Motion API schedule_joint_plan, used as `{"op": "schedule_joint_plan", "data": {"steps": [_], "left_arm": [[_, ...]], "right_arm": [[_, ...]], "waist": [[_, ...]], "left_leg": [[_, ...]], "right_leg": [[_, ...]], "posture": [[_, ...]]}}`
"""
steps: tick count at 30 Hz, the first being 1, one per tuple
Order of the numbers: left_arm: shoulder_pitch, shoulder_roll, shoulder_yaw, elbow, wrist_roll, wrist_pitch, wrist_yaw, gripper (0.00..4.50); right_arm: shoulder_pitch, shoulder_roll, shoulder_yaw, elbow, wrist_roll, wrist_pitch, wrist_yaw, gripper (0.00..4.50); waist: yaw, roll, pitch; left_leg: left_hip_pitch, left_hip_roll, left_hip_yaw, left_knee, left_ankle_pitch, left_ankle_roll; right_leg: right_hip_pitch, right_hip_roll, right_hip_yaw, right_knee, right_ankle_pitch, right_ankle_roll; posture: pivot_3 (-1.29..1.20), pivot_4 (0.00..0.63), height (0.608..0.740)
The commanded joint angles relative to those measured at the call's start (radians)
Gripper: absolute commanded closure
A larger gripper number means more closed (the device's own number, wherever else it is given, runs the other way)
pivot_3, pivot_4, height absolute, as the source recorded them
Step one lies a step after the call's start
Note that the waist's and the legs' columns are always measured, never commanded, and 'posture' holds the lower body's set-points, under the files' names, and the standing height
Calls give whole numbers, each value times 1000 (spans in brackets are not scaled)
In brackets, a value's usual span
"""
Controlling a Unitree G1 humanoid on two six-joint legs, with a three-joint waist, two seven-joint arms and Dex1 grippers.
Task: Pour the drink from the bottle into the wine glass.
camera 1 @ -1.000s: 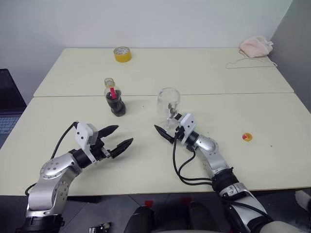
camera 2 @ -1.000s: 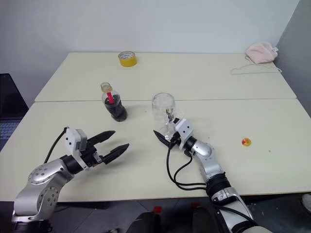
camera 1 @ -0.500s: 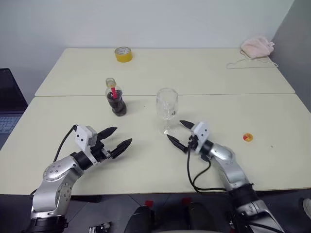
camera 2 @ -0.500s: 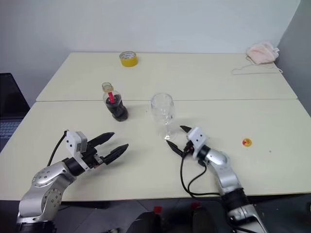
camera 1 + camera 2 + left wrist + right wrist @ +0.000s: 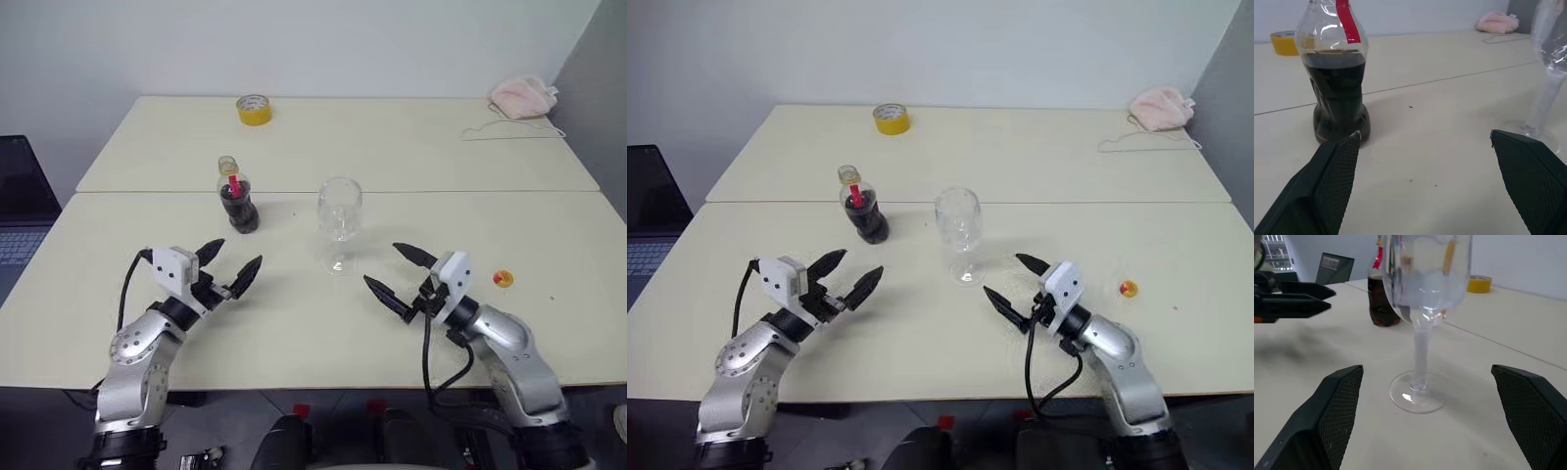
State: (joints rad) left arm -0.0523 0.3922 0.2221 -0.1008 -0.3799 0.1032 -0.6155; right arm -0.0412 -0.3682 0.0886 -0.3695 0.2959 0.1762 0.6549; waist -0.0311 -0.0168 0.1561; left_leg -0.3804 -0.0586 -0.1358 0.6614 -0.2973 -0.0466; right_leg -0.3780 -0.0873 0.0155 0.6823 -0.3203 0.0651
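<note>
The bottle [image 5: 236, 196] stands upright on the tabletop [image 5: 294, 313] left of the frame's centre in the left eye view, its long axis vertical, the dark drink [image 5: 240, 213] filling the lower body and the mouth apparently uncapped, though the neck is too small to be sure; the wine glass [image 5: 339, 223] stands upright just right of centre, apart from the bottle, its bowl looking empty.

The left pincer [image 5: 228, 268] hovers in the lower left of the frame, jaws spread wide and holding nothing, its tips aimed up and to the right; the bottle lies directly above it in the picture, near but not touching; in the left wrist view the bottle [image 5: 1338, 73] rises just beyond one fingertip [image 5: 1337, 161], off to that side of the gap rather than centred in it, with the glass's stem [image 5: 1546, 100] beyond the other finger.

The right pincer [image 5: 400, 275] sits in the lower right, also spread wide and empty, pointing up and left at the glass; in the right wrist view the stem [image 5: 1420, 355] stands centred between its fingers, the bottle [image 5: 1382, 293] behind and well apart.

So the left pincer is clearly the nearer to the bottle; my judgement is that the coming move is a level reach with that arm, shifted sideways to bring the upright body between the jaws; the right is better placed to steady the glass.
</note>
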Motion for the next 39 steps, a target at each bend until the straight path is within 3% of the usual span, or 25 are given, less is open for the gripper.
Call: {"op": "schedule_joint_plan", "data": {"steps": [1,10,20,39], "left_arm": [[-35,-21,0,8,38,-39,63,0],[-162,-59,-7,118,105,-69,171,0],[-238,-80,-16,226,140,-111,219,0],[-496,-120,-40,641,218,-252,300,0]], "right_arm": [[33,-56,-16,-138,66,81,29,16],[-2,-137,-60,-284,205,239,20,16],[-48,-132,-56,-302,207,265,-39,16],[-69,-148,-48,-307,205,276,-37,16]], "waist": [[2,0,0],[2,-1,0],[2,-1,0],[2,-2,0]], "left_leg": [[0,0,0,0,0,0],[0,0,-1,1,0,0],[0,-1,-1,1,0,0],[0,-1,-1,1,0,0]], "right_leg": [[0,0,0,0,0,0],[2,0,-1,-1,0,0],[2,0,-2,-1,0,0],[2,0,-3,-1,0,0]], "posture": [[0,150,740],[0,150,740],[0,150,740],[0,150,740]]}}
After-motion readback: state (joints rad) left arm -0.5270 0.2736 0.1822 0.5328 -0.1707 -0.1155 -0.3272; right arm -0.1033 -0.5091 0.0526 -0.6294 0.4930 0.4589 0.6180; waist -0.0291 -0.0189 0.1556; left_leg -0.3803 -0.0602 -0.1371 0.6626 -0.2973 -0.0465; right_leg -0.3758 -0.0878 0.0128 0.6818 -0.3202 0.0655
